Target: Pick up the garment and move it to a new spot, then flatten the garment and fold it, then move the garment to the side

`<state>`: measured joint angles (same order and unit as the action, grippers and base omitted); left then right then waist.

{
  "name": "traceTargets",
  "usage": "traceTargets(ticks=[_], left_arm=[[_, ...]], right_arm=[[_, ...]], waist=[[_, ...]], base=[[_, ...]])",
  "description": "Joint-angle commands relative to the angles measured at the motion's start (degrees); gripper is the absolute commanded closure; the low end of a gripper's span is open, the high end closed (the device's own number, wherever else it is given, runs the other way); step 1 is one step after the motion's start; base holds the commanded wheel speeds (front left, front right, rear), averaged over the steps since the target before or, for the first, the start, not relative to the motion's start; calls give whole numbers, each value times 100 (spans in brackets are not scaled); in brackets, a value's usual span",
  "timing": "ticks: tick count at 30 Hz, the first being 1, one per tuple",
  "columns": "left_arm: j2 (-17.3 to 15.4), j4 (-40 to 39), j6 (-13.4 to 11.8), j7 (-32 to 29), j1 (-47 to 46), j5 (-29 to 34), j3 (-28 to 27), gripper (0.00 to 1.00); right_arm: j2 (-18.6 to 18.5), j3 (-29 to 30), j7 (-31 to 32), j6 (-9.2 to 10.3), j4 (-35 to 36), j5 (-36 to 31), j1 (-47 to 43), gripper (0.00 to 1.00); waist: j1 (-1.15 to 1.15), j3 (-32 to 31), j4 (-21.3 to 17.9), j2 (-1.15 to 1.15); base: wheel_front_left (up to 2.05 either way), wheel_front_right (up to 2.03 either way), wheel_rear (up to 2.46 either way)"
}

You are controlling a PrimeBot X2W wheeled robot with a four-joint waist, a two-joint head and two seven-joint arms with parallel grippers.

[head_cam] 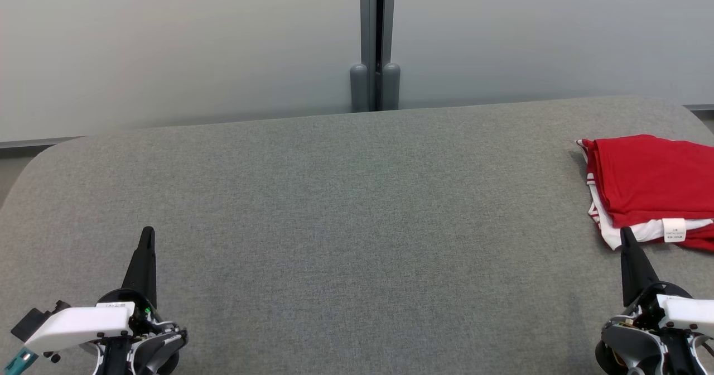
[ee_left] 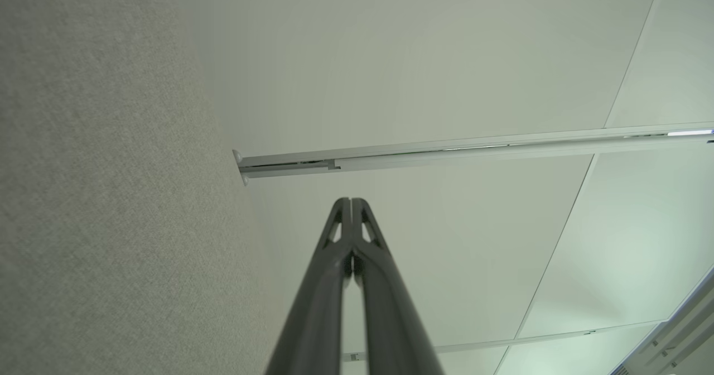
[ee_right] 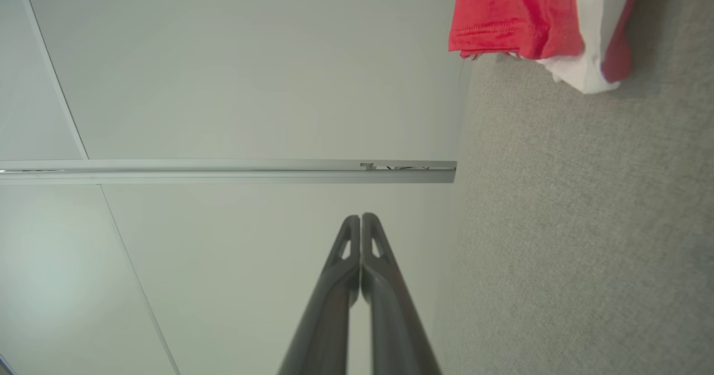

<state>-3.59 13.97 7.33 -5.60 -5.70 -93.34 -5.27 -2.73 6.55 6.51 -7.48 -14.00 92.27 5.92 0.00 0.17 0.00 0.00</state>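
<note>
Stretching across the head view is a grey fabric-covered counter [head_cam: 357, 207] with rounded far corners and an even, unwrinkled weave. Behind it rises a wall of pale frosted panels [head_cam: 167, 46], split by a grey upright post [head_cam: 377, 29]. At the foot of the post, two rounded grey stubs [head_cam: 358, 87] sit right at the counter's far edge.

Well to the right of the post and nearer the robot, the garment [head_cam: 652, 179] lies on the counter. It is red with white striped layers beneath, folded into a flat pile that runs off the picture's right edge. A small white label [head_cam: 674, 230] hangs at its near side.

The right pincer [head_cam: 626, 236] stands far to the right of the post. In the head view its tip overlaps the garment's white hem. The right wrist view, though, shows the cloth apart from the fingertips, and its two dark fingers [ee_right: 340, 285] pressed together with nothing between them.

The left pincer [head_cam: 147, 238] stands about as far to the left of the post, over bare fabric and well apart from the garment. In the left wrist view its fingers [ee_left: 323, 285] likewise meet tip to tip, empty, with the post crossing beyond them.
</note>
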Motion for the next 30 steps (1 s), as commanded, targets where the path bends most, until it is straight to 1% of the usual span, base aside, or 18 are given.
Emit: traceTargets(ticks=[1,30], left_arm=[[-29,8,30,-18,-73,-7,-29,100],[-1,9,30,-41,-76,41,-69,100]], right_arm=[[-27,5,25,-2,-5,26,50,100],[-27,4,23,-2,-5,27,50,100]], waist=[[0,0,0,0],[0,0,0,0]], base=[[0,0,0],[0,0,0]])
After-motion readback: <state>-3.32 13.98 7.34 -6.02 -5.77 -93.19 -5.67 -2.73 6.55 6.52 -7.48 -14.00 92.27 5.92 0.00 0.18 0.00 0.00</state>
